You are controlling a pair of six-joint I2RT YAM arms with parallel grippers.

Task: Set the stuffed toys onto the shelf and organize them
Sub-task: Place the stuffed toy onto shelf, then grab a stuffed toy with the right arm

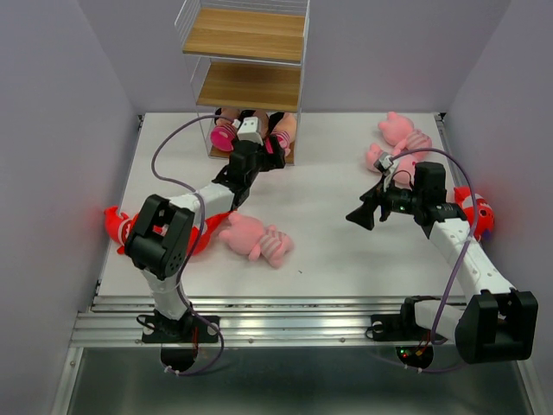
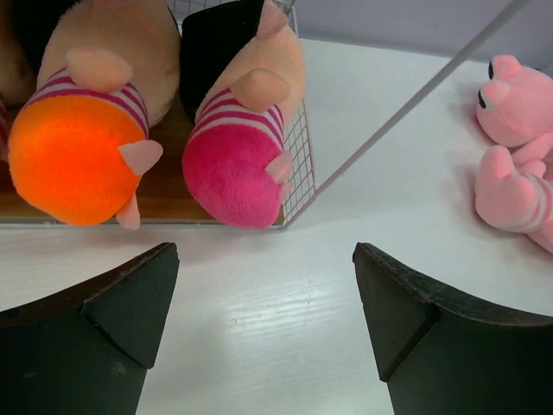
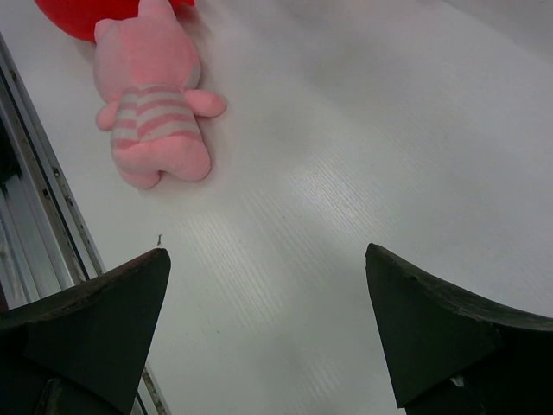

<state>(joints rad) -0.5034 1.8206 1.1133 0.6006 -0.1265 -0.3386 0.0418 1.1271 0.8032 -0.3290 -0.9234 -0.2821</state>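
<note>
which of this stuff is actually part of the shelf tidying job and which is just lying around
Part of the job:
- shelf
- dolls on its bottom board
- pink striped animals lying on the table
- red sharks at the table's left and right edges

Just there:
- purple cables
- metal rail along the near edge

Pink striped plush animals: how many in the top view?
3: one pink striped plush animal beside the left arm, two at the table's far right, one behind the other. Others may be hidden.
</note>
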